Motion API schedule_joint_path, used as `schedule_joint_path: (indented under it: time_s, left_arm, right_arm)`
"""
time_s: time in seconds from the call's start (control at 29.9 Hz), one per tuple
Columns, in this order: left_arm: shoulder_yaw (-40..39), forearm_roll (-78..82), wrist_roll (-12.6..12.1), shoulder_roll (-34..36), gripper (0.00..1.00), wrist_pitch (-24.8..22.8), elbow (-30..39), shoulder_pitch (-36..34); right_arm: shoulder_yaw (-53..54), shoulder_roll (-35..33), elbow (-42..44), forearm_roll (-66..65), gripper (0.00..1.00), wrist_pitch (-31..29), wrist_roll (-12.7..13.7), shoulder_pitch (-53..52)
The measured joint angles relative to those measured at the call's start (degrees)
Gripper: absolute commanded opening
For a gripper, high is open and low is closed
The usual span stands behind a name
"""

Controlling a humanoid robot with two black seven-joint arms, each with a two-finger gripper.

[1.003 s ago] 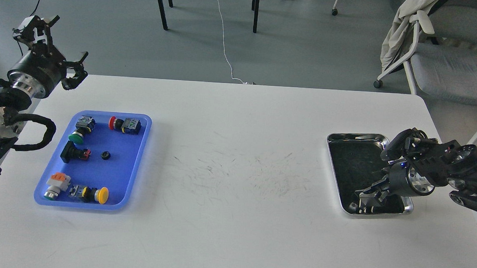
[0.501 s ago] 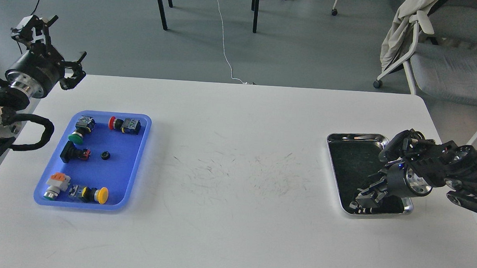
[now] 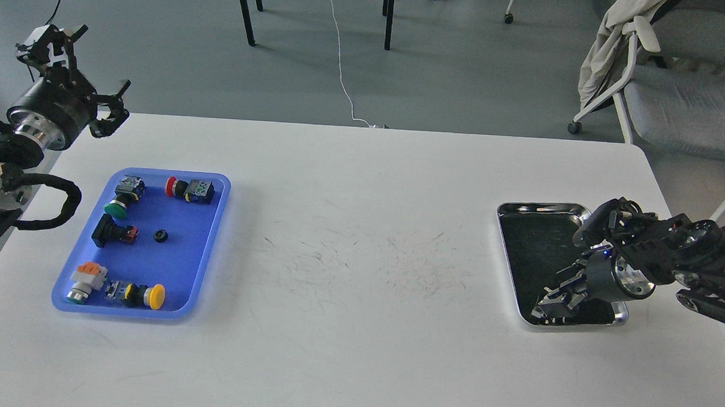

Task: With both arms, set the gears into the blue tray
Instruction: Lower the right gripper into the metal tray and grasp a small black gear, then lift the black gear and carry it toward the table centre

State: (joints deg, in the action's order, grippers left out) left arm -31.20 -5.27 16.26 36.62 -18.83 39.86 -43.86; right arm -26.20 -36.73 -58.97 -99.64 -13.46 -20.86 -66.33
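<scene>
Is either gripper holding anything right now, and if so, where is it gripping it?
The left gripper is open and empty, raised beyond the table's edge. The right gripper is down in the steel tray; whether it holds anything cannot be told.

Left arm (image 3: 4, 166) entered from the nine o'clock edge, forearm angled up toward one o'clock, silver wrist ring showing, cable looped below. Left gripper (image 3: 75, 70) raised at the far end, fingers spread wide apart, pointing toward one o'clock. Right arm (image 3: 694, 264) came in from the three o'clock edge, wrist bent down toward eight o'clock. Right gripper (image 3: 549, 306) lowered, dark and foreshortened; finger separation could not be made out.
</scene>
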Motion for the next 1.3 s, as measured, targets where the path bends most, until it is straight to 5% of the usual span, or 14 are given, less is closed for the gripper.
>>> schedule_joint_path:
  time_s: [0.84, 1.3]
  left_arm:
    - [0.0, 0.0, 0.0, 0.3, 0.99, -0.2, 0.0, 0.1]
    - [-0.1, -0.1, -0.1, 3.0, 0.99, -0.3, 0.6, 0.0]
  right_arm:
    - [0.1, 0.1, 0.1, 0.0, 0.05, -0.4, -1.3, -1.6]
    - [2.2, 6.2, 3.3, 0.1, 0.01, 2.2, -1.2, -5.4]
